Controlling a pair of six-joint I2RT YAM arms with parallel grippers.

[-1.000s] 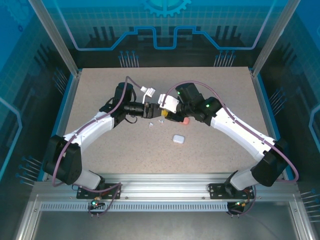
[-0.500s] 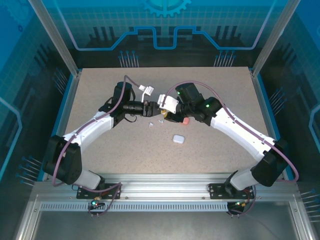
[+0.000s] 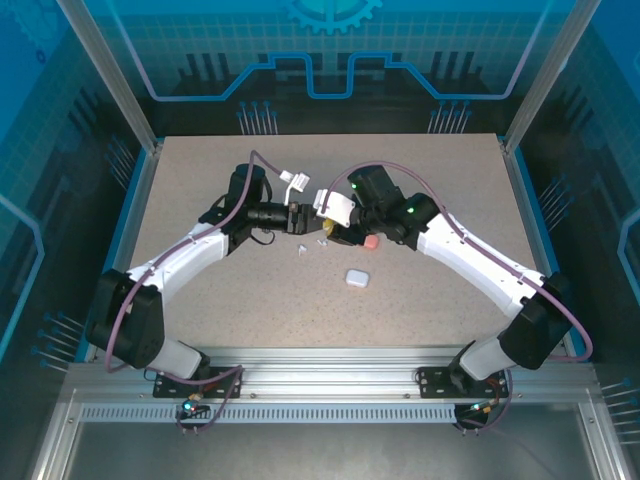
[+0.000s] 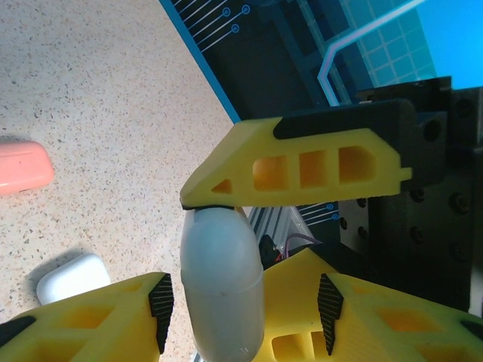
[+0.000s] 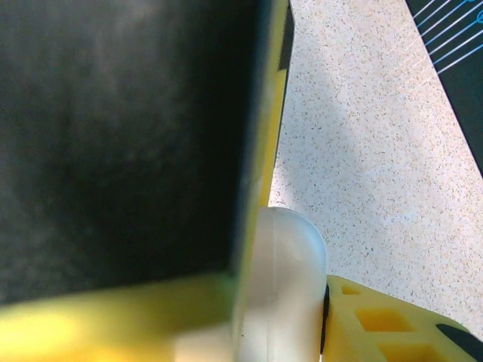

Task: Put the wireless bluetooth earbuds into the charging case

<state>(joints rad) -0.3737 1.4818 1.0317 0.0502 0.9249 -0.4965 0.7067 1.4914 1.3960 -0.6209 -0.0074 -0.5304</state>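
Note:
My right gripper (image 3: 332,222) is shut on a white pebble-like charging case (image 4: 223,279) and holds it above the table centre. That case (image 5: 290,279) sits pinched between its yellow fingers (image 4: 294,170). My left gripper (image 4: 243,309) is open. Its black pads (image 4: 161,313) straddle the case and one right finger, with a small gap on each side. In the top view the left gripper (image 3: 303,218) meets the right one nose to nose. Two tiny white earbuds (image 3: 302,250) lie on the table just below them, one further right (image 3: 322,241).
A salmon-pink case (image 3: 371,241) lies beside the right gripper, also in the left wrist view (image 4: 19,166). A closed white case (image 3: 357,277) sits nearer the front. The blue wall edge (image 4: 204,68) is far off.
The right gripper and its white case have edged slightly left toward the left gripper. The left arm has hardly moved.

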